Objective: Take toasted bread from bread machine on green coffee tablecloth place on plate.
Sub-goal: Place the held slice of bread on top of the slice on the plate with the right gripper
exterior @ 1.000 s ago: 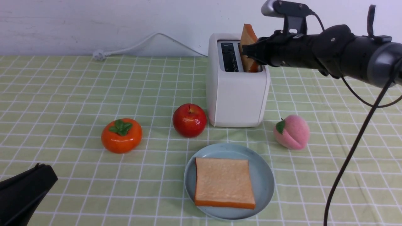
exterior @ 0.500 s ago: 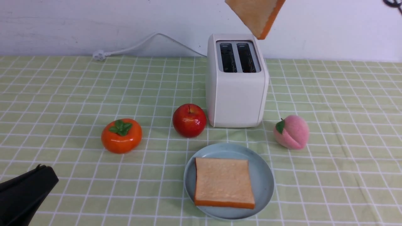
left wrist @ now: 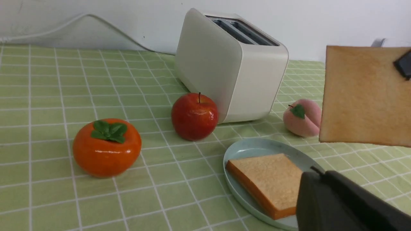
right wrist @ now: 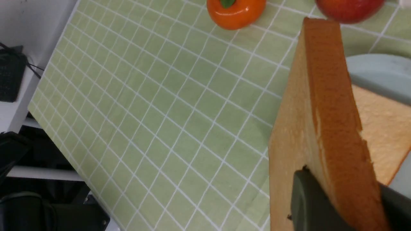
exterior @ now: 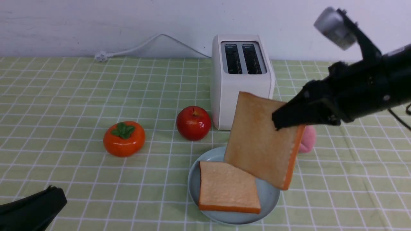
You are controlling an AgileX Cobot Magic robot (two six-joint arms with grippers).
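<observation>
Right pincer pinches tan square toast slice, tilted above pale blue-green round plate carrying second flat slice. Left pincer pressed together.

Matte black right arm, silver-grey camera on black bracket, thin black cable, black wedge-shaped left tool.

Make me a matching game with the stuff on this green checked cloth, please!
Things:
1. apple
2. persimmon
3. toaster
4. raised toast

Matches:
A. white, both slots empty
B. pinched in the air by the right gripper
C. shiny red
D. orange with green leaves on top

Pairs: 1-C, 2-D, 3-A, 4-B
</observation>
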